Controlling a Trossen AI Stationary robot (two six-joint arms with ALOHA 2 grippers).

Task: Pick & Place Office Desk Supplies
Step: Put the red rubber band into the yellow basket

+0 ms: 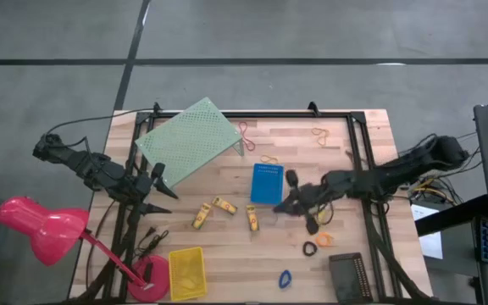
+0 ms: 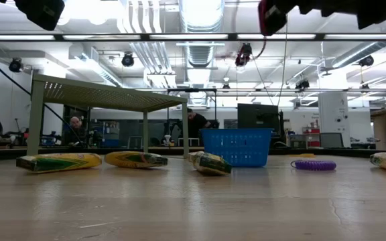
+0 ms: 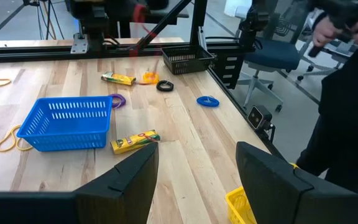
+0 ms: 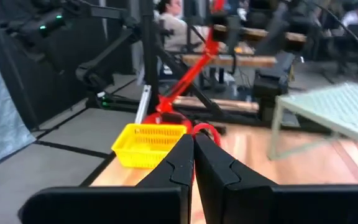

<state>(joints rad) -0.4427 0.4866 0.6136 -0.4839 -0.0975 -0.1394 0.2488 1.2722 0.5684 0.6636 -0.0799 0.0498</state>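
Right claw [image 1: 281, 206] closed, empty, beside purple ring [image 3: 117, 100], left claw [image 1: 166, 194] open

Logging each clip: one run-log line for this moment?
left pincer: open, empty | right pincer: shut, beside blue bin | yellow pieces: on table

No lettering, label, brand, number or sign can be read anywhere in these views; the printed wrappers on the small yellow pieces [image 2: 59, 162] on the wooden table [image 1: 227, 246] carry markings too small and blurred to make out.
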